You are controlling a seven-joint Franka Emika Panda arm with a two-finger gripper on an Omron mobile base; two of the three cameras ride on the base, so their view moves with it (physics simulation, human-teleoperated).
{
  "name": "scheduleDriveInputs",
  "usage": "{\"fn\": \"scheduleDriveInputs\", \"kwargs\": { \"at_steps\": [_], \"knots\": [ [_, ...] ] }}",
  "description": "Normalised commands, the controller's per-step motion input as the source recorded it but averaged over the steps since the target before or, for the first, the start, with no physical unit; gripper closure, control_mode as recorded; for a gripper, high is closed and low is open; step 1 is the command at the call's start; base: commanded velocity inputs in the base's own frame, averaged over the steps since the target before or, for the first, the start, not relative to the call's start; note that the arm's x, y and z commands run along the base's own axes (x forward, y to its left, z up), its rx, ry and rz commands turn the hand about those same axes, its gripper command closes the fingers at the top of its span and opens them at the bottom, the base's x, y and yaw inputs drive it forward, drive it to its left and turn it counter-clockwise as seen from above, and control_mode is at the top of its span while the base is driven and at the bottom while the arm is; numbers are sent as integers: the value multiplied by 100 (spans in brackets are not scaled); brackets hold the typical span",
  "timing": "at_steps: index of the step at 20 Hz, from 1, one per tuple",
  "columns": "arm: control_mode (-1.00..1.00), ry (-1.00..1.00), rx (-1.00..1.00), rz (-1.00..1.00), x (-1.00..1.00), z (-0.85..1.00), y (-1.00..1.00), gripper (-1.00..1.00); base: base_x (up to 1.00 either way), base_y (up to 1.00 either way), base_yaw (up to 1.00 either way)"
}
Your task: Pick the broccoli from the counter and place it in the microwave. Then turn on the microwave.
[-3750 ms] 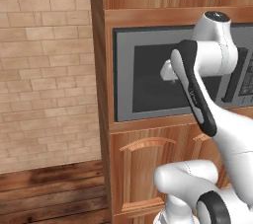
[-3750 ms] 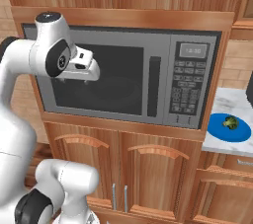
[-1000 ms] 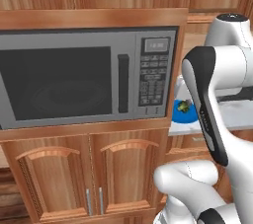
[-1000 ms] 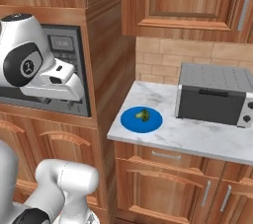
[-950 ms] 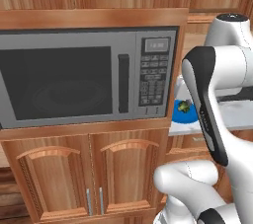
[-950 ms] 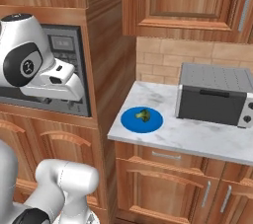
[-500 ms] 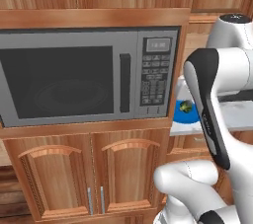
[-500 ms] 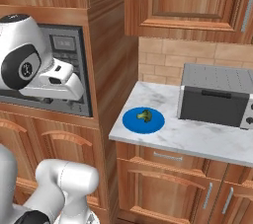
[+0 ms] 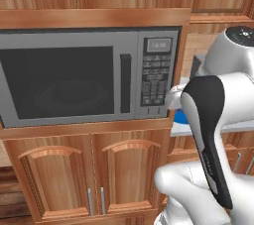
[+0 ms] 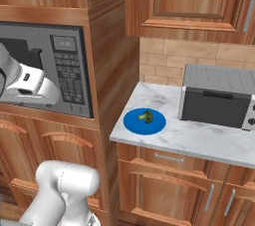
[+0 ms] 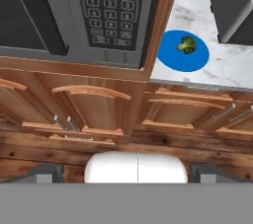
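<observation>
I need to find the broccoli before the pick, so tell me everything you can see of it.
The broccoli is a small floret, dark green on top with a paler green stem. It lies near the middle of a round blue plate on the white-grey marbled counter, left of the grey toaster oven. Nothing else touches it.

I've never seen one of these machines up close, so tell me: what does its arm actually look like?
The arm is built of smooth, rounded glossy white shells, bulging like joints of a limb. A long black panel runs down one segment, and a dark cap with a small light ring tops the round joint above it. No loose cables are visible. Its fingers can be made out.
</observation>
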Motion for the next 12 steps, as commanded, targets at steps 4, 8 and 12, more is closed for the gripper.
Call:
{"fn": "scheduleDriveInputs", "kwargs": {
  "at_steps": [4, 8, 12],
  "knots": [
    [-100, -14, 0, 0, 0, 18, 53, -100, 0, 0, 0],
    [-100, -16, 0, 0, 0, 20, 36, -100, 0, 0, 0],
    [-100, -7, 0, 0, 6, 6, 40, -100, 0, 0, 0]
  ]
}}
